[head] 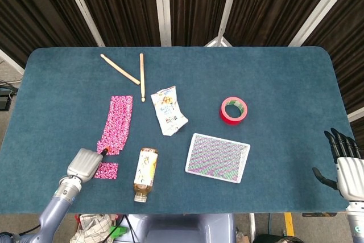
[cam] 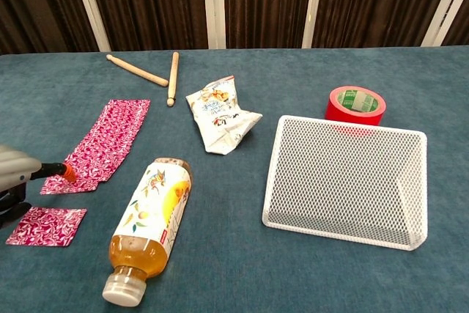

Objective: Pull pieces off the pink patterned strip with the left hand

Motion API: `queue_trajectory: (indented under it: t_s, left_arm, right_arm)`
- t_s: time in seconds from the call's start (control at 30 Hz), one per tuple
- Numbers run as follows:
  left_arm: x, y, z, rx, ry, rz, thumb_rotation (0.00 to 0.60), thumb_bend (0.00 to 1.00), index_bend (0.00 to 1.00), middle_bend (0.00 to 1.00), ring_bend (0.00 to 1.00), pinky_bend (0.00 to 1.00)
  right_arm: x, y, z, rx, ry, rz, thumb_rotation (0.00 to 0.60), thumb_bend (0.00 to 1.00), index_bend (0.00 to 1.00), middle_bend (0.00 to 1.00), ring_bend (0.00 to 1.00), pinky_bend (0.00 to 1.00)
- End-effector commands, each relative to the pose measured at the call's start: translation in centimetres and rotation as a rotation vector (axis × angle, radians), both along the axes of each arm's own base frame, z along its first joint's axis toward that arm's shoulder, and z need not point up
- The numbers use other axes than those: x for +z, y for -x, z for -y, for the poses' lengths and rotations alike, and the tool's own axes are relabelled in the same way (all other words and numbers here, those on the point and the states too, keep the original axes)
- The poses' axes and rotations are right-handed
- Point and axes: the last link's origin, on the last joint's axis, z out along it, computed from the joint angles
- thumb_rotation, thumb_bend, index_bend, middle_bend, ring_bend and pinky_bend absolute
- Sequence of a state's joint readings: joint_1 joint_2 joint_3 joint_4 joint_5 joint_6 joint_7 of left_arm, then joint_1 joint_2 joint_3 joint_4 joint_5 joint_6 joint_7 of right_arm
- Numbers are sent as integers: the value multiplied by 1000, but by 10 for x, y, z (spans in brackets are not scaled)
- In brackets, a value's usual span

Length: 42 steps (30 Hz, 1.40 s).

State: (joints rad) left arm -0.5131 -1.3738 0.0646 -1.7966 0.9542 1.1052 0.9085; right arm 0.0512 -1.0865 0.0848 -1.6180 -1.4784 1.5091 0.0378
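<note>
The pink patterned strip [head: 116, 123] lies flat at the table's left, also seen in the chest view as the strip [cam: 101, 146]. A small torn-off pink piece [head: 107, 171] lies apart, just nearer than the strip's near end; it shows too as the piece [cam: 46, 226]. My left hand [head: 84, 164] is low over the near left of the table, and its orange fingertip [head: 106, 150] touches the strip's near end. Nothing is held in it. In the chest view the left hand [cam: 15, 176] enters from the left edge. My right hand [head: 346, 166] hangs open off the near right corner.
A bottle [head: 146, 173] lies on its side just right of the torn piece. A white mesh tray [head: 218, 157], a red tape roll [head: 234, 110] and a snack bag [head: 169, 110] sit in the middle. Two drumsticks [head: 120, 69] lie at the back left.
</note>
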Motion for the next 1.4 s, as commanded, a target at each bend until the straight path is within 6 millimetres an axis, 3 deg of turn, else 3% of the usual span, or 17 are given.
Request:
queue_trajectory:
  t_s: [0.03, 0.33, 1.13, 1.4]
  left_arm:
    - [0, 1, 1, 11, -1, -16, 600, 764, 160, 873, 738, 616]
    - [7, 7, 7, 31, -17, -41, 600, 764, 160, 873, 738, 616]
    - [32, 52, 28, 112, -60, -129, 600, 765, 160, 873, 738, 616]
    - [42, 35, 21, 21, -115, -18, 600, 760, 160, 872, 737, 616]
  right_arm:
    - [0, 0, 0, 0, -1, 0, 600, 273, 11, 47, 86, 99]
    - [0, 0, 1, 0, -2, -2, 600, 273, 11, 47, 86, 99]
    - [-3, -1, 1, 1, -11, -3, 600, 273, 11, 47, 86, 99]
    - [-5, -1, 1, 1, -18, -8, 600, 272, 11, 47, 86, 99]
